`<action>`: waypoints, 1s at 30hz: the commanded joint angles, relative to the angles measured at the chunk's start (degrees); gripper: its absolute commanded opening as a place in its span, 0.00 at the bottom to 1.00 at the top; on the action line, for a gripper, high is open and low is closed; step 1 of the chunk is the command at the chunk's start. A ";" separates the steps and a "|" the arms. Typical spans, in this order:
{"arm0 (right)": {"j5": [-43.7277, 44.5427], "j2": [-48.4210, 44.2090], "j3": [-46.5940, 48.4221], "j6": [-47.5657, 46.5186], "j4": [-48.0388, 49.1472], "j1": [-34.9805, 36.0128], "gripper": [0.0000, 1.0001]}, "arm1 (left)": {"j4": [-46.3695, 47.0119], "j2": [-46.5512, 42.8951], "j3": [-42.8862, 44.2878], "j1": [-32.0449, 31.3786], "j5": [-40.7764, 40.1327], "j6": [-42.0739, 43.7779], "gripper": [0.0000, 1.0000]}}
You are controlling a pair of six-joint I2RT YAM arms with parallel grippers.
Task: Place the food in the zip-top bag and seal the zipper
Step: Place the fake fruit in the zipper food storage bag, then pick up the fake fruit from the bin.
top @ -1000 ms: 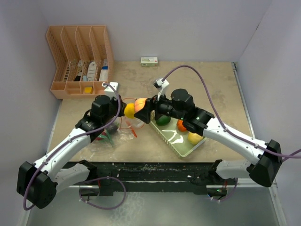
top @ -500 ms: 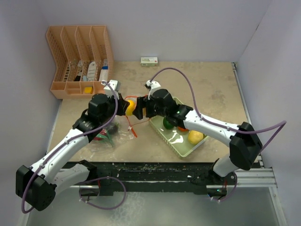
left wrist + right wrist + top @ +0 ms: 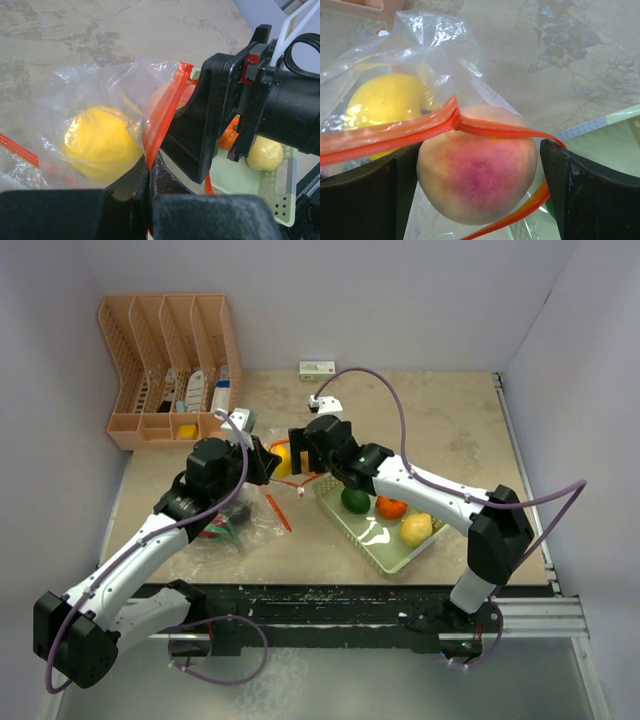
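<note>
The clear zip-top bag (image 3: pixel 252 523) lies left of centre, its mouth lifted. My left gripper (image 3: pixel 266 462) is shut on the orange-red zipper (image 3: pixel 167 107) strip. A yellow fruit (image 3: pixel 100 145) sits inside the bag. My right gripper (image 3: pixel 480 147) is at the bag's mouth, open wide. Between its fingers (image 3: pixel 585 195) a pink-orange peach (image 3: pixel 477 172) rests inside the zipper's loop, with a small gap on the right side. More food lies in the pale green tray (image 3: pixel 388 552): a green piece (image 3: pixel 354 499), an orange one (image 3: pixel 391 507) and a yellow one (image 3: pixel 416 529).
An orange desk organiser (image 3: pixel 170 360) stands at the back left. A small box (image 3: pixel 318 369) lies against the back wall. Red and green pieces (image 3: pixel 222 527) show through the bag under my left arm. The tray sits just right of the bag.
My right arm has lowered with the peach at the bag's mouth, and its jaws have widened off it. The left gripper has kept its hold on the zipper strip.
</note>
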 commanded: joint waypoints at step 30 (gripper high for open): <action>-12.15 -19.29 -20.38 0.06 1.14 -0.15 0.55 | 8.72 4.72 -1.95 0.34 -1.22 -2.56 0.00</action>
